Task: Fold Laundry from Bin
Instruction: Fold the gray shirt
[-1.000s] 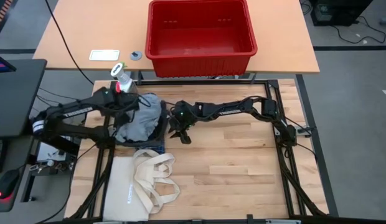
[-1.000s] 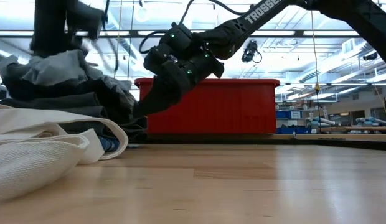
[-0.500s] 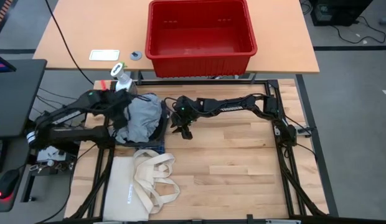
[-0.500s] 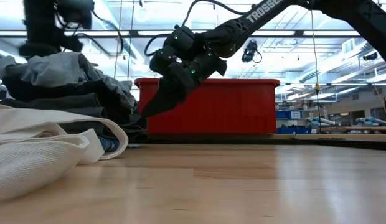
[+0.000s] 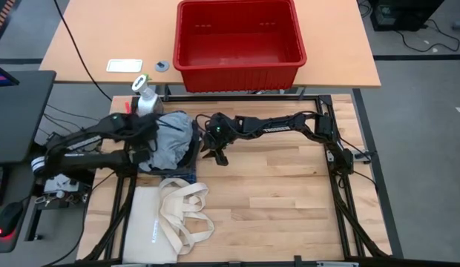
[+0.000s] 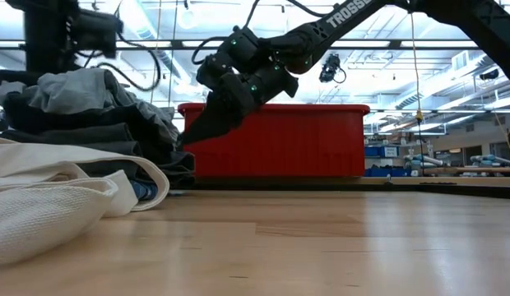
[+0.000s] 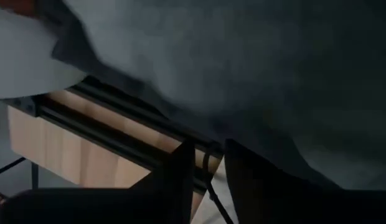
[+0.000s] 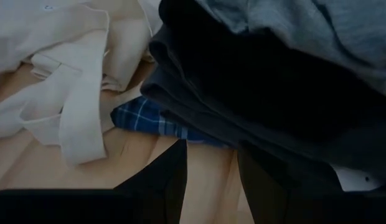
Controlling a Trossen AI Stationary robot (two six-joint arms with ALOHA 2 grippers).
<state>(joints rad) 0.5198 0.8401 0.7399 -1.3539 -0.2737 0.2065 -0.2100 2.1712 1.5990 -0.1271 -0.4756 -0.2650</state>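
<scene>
Folded laundry stack (image 5: 169,141): soft, floppy, best pinched at edges. Right gripper (image 5: 217,157) beside it, jaws apart. Left gripper (image 5: 145,139) jaws: cannot tell.

Setting: a robotics lab or test hall. Two dark jointed robot arms (image 5: 278,127) are mounted on a black metal frame (image 5: 361,141) around a pale butcher-block wooden tabletop (image 5: 274,193). Cables (image 5: 80,63) trail across the grey floor (image 5: 423,148). A red-lit computer mouse (image 5: 7,221) lies at an adjoining workstation. Beyond the table, long rows of ceiling strip lights (image 6: 452,51) and distant benches with equipment (image 6: 485,164) fill a large open room.
</scene>
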